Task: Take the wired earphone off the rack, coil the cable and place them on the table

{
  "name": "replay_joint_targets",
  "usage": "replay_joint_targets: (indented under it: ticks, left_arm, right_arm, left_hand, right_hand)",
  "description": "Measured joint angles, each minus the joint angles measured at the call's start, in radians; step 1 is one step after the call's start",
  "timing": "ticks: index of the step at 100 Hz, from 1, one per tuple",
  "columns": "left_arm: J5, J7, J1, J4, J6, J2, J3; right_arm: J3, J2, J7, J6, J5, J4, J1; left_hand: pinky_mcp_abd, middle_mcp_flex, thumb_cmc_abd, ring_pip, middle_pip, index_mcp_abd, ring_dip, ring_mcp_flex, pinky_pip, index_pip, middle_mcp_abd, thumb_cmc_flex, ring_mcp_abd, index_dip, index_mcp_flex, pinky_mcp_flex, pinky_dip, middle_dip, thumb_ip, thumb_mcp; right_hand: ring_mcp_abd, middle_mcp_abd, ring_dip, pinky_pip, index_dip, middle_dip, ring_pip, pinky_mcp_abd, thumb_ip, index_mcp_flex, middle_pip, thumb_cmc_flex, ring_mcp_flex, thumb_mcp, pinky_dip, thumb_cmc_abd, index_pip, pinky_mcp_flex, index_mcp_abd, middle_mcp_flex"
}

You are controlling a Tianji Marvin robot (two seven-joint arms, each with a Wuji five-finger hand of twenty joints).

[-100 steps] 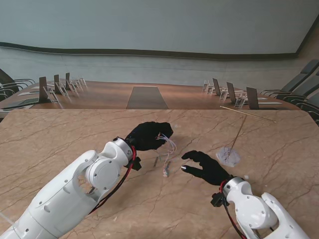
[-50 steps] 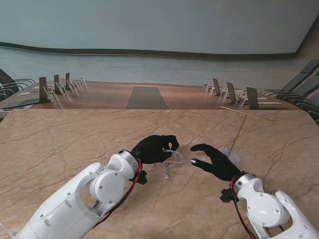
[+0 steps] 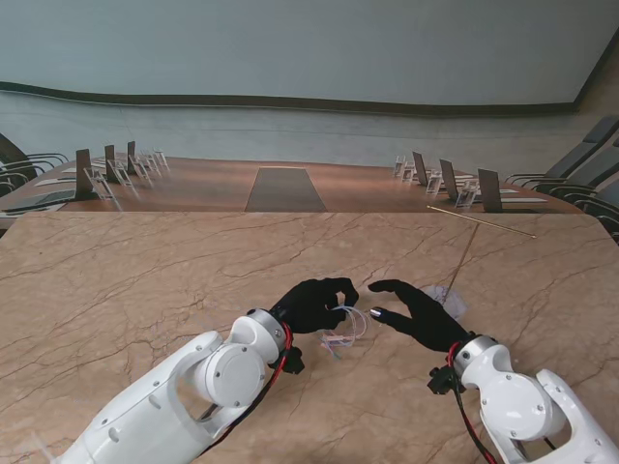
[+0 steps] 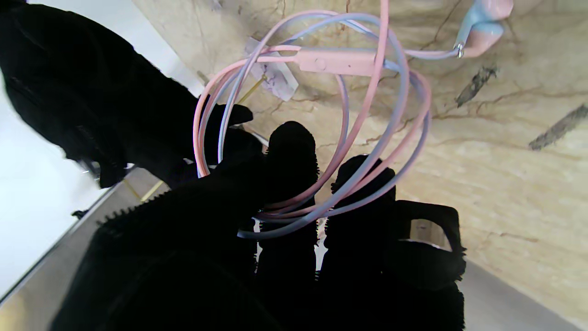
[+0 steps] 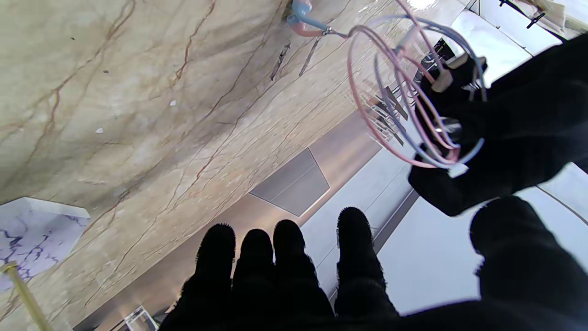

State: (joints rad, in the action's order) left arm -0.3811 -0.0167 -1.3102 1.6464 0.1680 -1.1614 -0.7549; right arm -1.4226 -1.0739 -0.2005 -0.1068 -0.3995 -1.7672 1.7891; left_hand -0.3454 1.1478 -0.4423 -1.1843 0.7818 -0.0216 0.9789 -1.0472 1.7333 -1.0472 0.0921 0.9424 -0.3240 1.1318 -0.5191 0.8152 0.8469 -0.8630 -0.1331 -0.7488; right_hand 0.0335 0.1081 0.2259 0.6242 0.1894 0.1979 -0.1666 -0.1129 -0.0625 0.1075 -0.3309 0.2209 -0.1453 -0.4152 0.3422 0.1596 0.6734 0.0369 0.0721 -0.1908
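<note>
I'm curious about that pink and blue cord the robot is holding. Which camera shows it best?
The left wrist view: the earphone cable fills it, looped in coils over the left hand's fingers, with one earbud dangling. The right wrist view shows the coils smaller, from the side. The stand view shows only a faint tangle at the left hand.

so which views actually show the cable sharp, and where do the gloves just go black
Left wrist view: the cable loops are crisp, pink and blue, while the left hand is a detail-free black silhouette. Right wrist view: the cable is clear against a bright background, the right hand fingers are featureless black. Stand view: the cable is tiny and faint beside the left hand.
</note>
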Motion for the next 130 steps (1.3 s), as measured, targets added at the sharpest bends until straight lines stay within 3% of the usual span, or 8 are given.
replay_joint_targets:
  ticks: [24, 58, 72, 75, 83, 100, 115, 130]
  left_arm:
    - [0.069, -0.029, 0.042, -0.111, 0.047, -0.040, 0.050]
    - [0.104, -0.049, 0.069, -0.217, 0.103, -0.077, 0.094]
    - [0.105, -0.053, 0.073, -0.247, 0.111, -0.082, 0.097]
    - [0.104, -0.054, 0.073, -0.250, 0.111, -0.082, 0.096]
    - [0.086, -0.038, 0.072, -0.252, 0.118, -0.078, 0.094]
    - [0.003, -0.023, 0.073, -0.251, 0.122, -0.061, 0.093]
    - [-0.048, -0.003, 0.079, -0.244, 0.122, -0.043, 0.095]
    - [-0.065, 0.011, 0.085, -0.237, 0.121, -0.029, 0.093]
  right_arm:
    - [-0.005, -0.003, 0.014, 0.038, -0.018, 0.000, 0.001]
    - [0.018, -0.003, 0.008, 0.100, -0.022, 0.007, -0.012]
    - [0.025, -0.003, 0.005, 0.106, -0.022, 0.008, -0.017]
    - [0.025, -0.003, 0.004, 0.107, -0.023, 0.008, -0.017]
    - [0.026, -0.003, -0.001, 0.112, -0.027, 0.008, -0.019]
    - [0.030, -0.001, -0.006, 0.115, -0.028, 0.008, -0.021]
    - [0.034, 0.000, -0.016, 0.118, -0.030, 0.008, -0.023]
    - [0.034, 0.001, -0.018, 0.119, -0.029, 0.007, -0.022]
  left_hand:
    - [-0.027, 0.000, 0.023, 0.007, -0.005, 0.023, -0.011, -0.013, 0.001, -0.011, 0.001, 0.049, -0.019, -0.048, 0.019, 0.013, -0.018, 0.028, 0.000, 0.094]
    - [-0.047, 0.000, 0.179, 0.036, -0.005, 0.096, -0.036, -0.010, 0.003, -0.011, 0.001, 0.242, -0.037, -0.270, 0.057, 0.006, -0.030, 0.062, 0.009, 0.516]
    - [-0.052, -0.021, 0.220, 0.084, -0.024, 0.098, -0.041, 0.076, -0.030, 0.051, 0.001, 0.257, -0.054, -0.379, 0.057, -0.097, -0.020, 0.081, 0.011, 0.591]
    - [-0.049, -0.066, 0.221, 0.108, -0.037, 0.099, -0.040, 0.141, -0.076, 0.082, 0.001, 0.257, -0.055, -0.408, 0.071, -0.166, 0.018, 0.080, 0.031, 0.609]
    - [-0.014, -0.169, 0.219, 0.140, -0.050, 0.093, -0.027, 0.263, -0.164, 0.132, 0.002, 0.210, -0.055, -0.417, 0.112, -0.290, 0.134, 0.024, 0.031, 0.591]
    - [0.060, -0.351, 0.195, 0.188, -0.120, 0.069, -0.017, 0.428, -0.256, 0.196, 0.012, 0.007, -0.018, -0.406, 0.156, -0.446, 0.224, -0.063, 0.032, 0.404]
    - [0.122, -0.585, 0.186, 0.306, -0.199, 0.064, -0.026, 0.601, -0.346, 0.309, 0.023, -0.147, 0.047, -0.424, 0.170, -0.594, 0.252, 0.120, 0.032, 0.235]
    - [0.144, -0.718, 0.186, 0.456, -0.298, 0.121, -0.105, 0.720, -0.410, 0.463, 0.037, -0.206, 0.091, -0.570, 0.175, -0.720, 0.242, 0.217, 0.051, 0.166]
  right_hand:
    - [0.000, 0.000, 0.000, -0.009, 0.000, 0.000, 0.010, 0.000, 0.000, 0.000, 0.001, 0.000, 0.000, 0.000, 0.000, 0.000, 0.000, 0.000, -0.009, 0.000]
    - [0.000, 0.000, 0.000, -0.022, 0.000, 0.000, 0.015, -0.001, 0.000, 0.000, 0.002, 0.009, 0.000, 0.000, 0.000, 0.000, 0.015, 0.000, -0.010, 0.000]
    - [0.000, 0.000, 0.000, -0.031, 0.001, 0.000, 0.022, -0.001, 0.000, 0.000, 0.012, 0.010, 0.000, 0.001, 0.000, 0.000, 0.023, 0.000, -0.010, 0.000]
    - [0.000, 0.000, 0.000, -0.032, 0.002, 0.000, 0.022, -0.001, 0.000, 0.000, 0.012, 0.010, 0.000, 0.001, 0.000, 0.000, 0.025, 0.000, -0.010, 0.000]
    - [0.000, 0.000, 0.000, -0.034, 0.004, -0.001, 0.022, -0.001, 0.000, 0.000, 0.013, 0.020, 0.000, 0.010, 0.000, 0.000, 0.026, 0.000, -0.010, 0.000]
    - [0.000, 0.000, 0.000, -0.036, 0.005, -0.002, 0.024, -0.002, 0.000, 0.000, 0.014, 0.020, 0.000, 0.012, 0.000, 0.000, 0.026, 0.000, -0.010, 0.000]
    - [0.000, 0.000, 0.000, -0.044, 0.007, -0.002, 0.033, -0.002, 0.000, 0.000, 0.025, 0.020, 0.000, 0.021, 0.000, 0.000, 0.027, 0.000, -0.010, 0.000]
    - [0.000, 0.000, 0.000, -0.049, 0.009, -0.003, 0.034, -0.002, 0.000, 0.000, 0.025, 0.020, 0.000, 0.021, 0.000, 0.000, 0.037, 0.000, -0.010, 0.000]
